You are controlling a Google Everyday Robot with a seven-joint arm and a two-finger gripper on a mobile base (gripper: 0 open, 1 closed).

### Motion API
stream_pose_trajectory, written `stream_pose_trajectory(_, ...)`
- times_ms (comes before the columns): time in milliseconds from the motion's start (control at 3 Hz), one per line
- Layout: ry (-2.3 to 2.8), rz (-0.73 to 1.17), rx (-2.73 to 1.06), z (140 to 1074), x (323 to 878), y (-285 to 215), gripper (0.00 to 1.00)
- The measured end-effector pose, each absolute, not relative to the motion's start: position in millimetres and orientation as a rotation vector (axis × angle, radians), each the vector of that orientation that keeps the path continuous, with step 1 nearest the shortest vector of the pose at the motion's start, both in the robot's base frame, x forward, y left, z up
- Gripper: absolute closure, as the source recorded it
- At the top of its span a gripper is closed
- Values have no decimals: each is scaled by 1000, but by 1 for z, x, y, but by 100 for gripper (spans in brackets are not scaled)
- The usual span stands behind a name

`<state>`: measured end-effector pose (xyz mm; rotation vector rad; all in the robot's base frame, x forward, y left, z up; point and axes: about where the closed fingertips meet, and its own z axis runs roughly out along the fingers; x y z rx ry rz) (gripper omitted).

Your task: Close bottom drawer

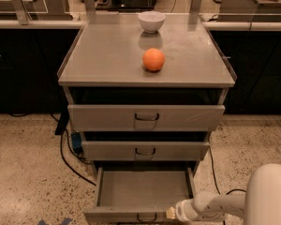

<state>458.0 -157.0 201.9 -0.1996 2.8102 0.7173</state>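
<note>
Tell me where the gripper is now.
The gripper is low in the camera view, right of centre, at the front of the open bottom drawer, right of its handle.

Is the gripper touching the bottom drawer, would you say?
Cannot tell. The camera view shows the gripper at the open bottom drawer's front edge; contact is unclear.

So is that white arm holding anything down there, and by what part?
Cannot be told. The tool is at the front edge of the open bottom drawer, right of its handle; any grip is hidden.
</note>
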Motion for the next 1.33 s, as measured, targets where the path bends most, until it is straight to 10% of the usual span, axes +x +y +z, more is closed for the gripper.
stream_pose_trajectory(1333, 2761, 693, -173, 200, 476, -156, 100)
